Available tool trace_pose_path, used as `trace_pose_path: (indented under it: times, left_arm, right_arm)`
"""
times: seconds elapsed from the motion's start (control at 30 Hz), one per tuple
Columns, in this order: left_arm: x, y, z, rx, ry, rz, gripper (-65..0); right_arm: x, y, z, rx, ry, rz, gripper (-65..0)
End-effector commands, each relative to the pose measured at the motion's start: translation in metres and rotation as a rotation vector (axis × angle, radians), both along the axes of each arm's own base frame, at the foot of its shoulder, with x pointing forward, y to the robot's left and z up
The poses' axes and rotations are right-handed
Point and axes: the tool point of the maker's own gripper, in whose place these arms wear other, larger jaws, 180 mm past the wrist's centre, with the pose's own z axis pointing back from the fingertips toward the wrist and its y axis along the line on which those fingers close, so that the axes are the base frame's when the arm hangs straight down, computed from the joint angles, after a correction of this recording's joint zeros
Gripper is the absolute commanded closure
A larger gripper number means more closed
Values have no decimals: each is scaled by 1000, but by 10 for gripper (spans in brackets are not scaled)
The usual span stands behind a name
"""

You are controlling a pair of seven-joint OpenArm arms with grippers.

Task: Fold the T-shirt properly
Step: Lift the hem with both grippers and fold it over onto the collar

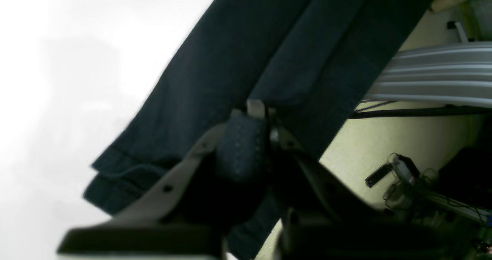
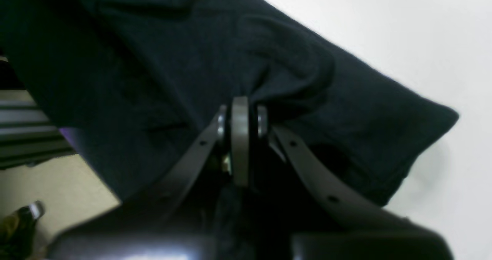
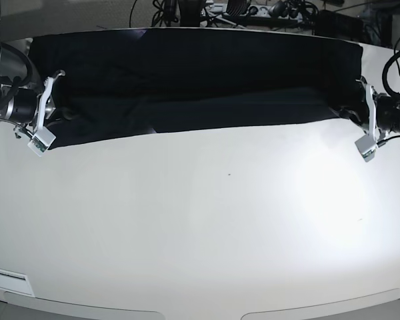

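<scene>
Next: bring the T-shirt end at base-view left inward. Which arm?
Right, I'd say: its tool is already shut on the T-shirt near that end. The left tool is at the opposite end.

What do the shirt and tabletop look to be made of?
Black T-shirt: matt woven or knit cloth, probably cotton; soft folds and stitched hem show.
Smooth white tabletop: likely laminate or painted board, slightly glossy; a bright, blurred glare patch at right.

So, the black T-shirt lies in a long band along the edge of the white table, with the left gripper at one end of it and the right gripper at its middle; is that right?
Not quite: the base view shows the right gripper at the other end of the black T-shirt, not at its middle.
</scene>
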Motion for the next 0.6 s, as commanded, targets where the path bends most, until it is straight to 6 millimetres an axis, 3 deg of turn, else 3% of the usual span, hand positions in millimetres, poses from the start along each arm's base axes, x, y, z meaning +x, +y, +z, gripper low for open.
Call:
trace_pose_path:
  times: [0.0,0.33,0.37,0.47,0.5,0.57]
  left_arm:
    - [-2,5,5,20,-3,-17,0]
    - [-46,5,-22,18,142,-18,0]
    - [-48,5,-23,18,147,-18,-4]
    - [-49,5,-23,18,149,-18,-243]
    - [-48,5,-23,18,149,-18,-302]
    - [-49,11,-27,57,146,-22,-329]
  right_arm:
    - [4,-1,11,7,-21,16,0]
    - [-6,-1,5,-12,34,35,0]
    - [-7,-3,2,-27,38,32,-53]
    - [-10,-13,-7,-91,48,26,-343]
    - [-10,-13,-6,-94,46,27,-403]
    - [-2,-8,11,-59,3,40,-422]
